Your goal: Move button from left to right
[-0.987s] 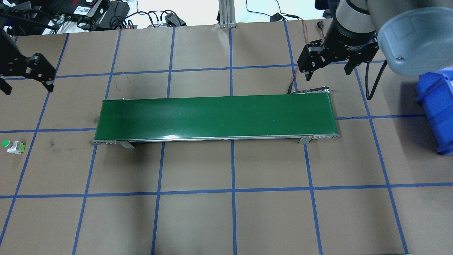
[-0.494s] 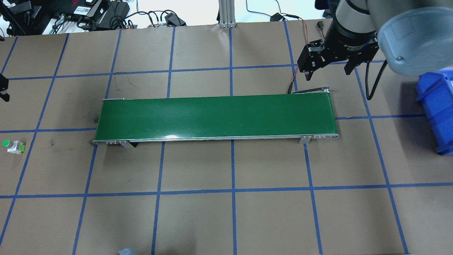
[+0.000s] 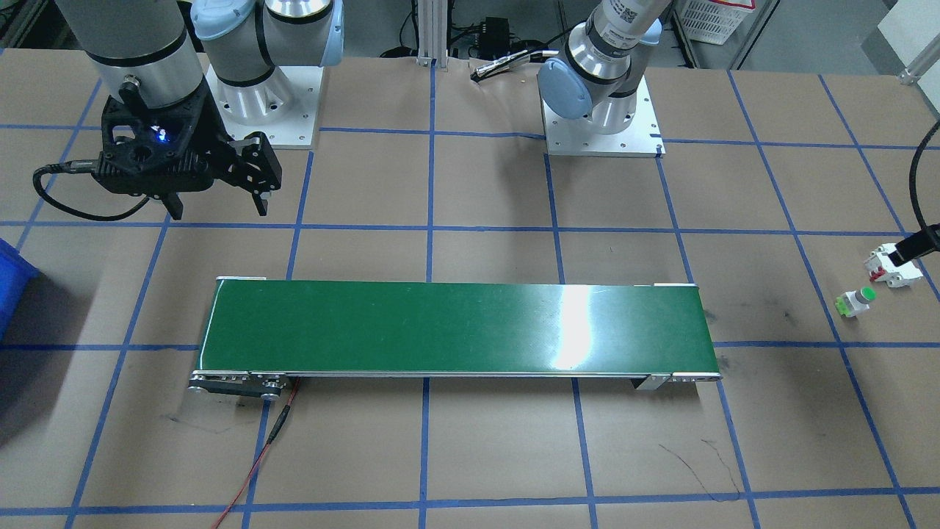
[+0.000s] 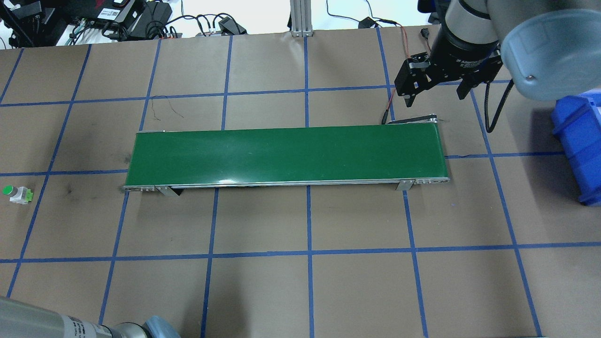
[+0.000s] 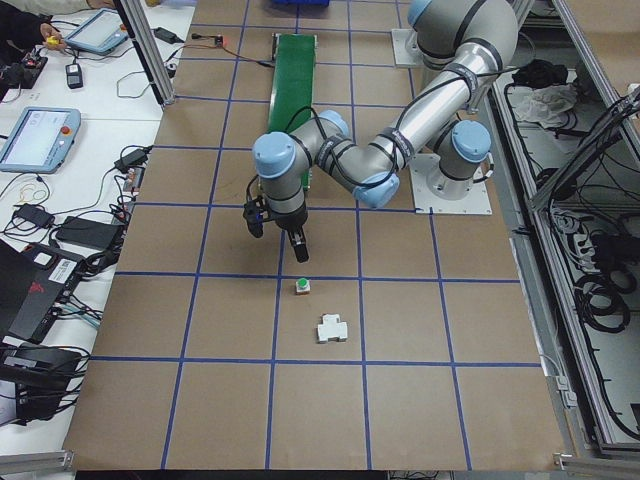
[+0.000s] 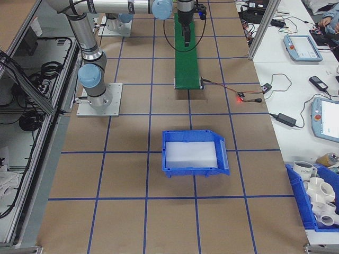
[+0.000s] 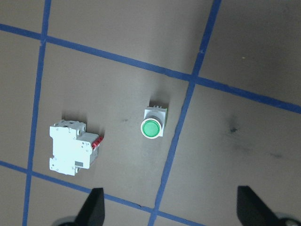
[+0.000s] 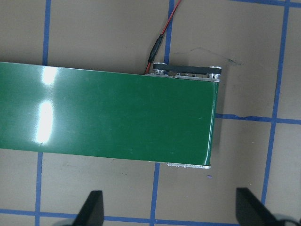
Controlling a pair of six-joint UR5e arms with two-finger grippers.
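Observation:
The button (image 4: 16, 193), with a round green cap on a white and light-green body, lies on the brown table at the far left, well clear of the green conveyor belt (image 4: 286, 155). The left wrist view shows the button (image 7: 153, 126) from above. My left gripper (image 7: 171, 212) hangs open over the table, with the button a little ahead of its fingertips and nothing between them. In the exterior left view, the left gripper (image 5: 278, 238) is above and just short of the button (image 5: 302, 286). My right gripper (image 4: 436, 94) is open and empty behind the belt's right end.
A white circuit breaker (image 7: 70, 149) with a red lever lies close beside the button. A blue bin (image 4: 580, 141) stands at the table's right edge. A red wire (image 8: 162, 35) leaves the belt's right end. Blue tape lines grid the table.
My left gripper has moved out of the overhead view past its left edge. A grey link of the left arm has come in at the bottom left. The right arm has not moved.

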